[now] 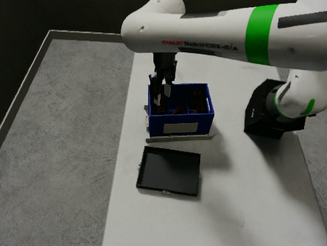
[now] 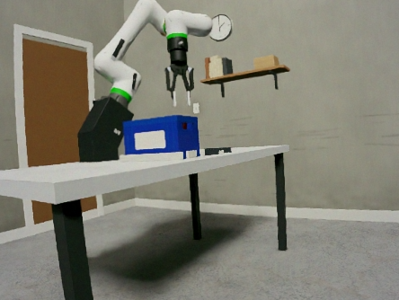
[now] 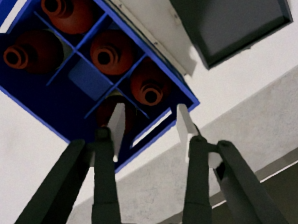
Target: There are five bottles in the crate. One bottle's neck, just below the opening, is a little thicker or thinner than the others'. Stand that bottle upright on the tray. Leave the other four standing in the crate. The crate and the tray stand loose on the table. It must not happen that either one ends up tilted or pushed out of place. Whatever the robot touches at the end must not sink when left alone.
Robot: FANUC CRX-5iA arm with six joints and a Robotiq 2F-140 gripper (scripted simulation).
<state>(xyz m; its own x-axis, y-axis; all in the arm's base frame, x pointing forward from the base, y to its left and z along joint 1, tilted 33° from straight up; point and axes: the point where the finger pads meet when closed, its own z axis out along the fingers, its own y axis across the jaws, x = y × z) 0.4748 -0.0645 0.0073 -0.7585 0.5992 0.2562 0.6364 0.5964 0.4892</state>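
The blue crate (image 1: 206, 127) (image 2: 172, 135) (image 3: 137, 147) holds five upright red-brown bottles. In the wrist view they are a bottle at the top left (image 3: 75, 20), one at the left (image 3: 40, 52), one in the middle (image 3: 104, 56), one at the right (image 3: 151, 94), and one partly behind the left finger (image 3: 106, 112). One compartment between them is empty. I cannot tell which neck differs. My gripper (image 1: 162, 96) (image 2: 182, 102) (image 3: 150, 114) is part open and empty, above the crate's end away from the robot base. The black tray (image 1: 167, 171) (image 2: 217, 151) (image 3: 240, 25) is empty.
A pale strip (image 1: 179, 138) lies along the crate's side, between crate and tray. The robot's black base (image 1: 263, 114) (image 2: 103, 130) stands beyond the crate's other end. The crate walls rise around the bottles. The table edge is past the gripper's side of the crate.
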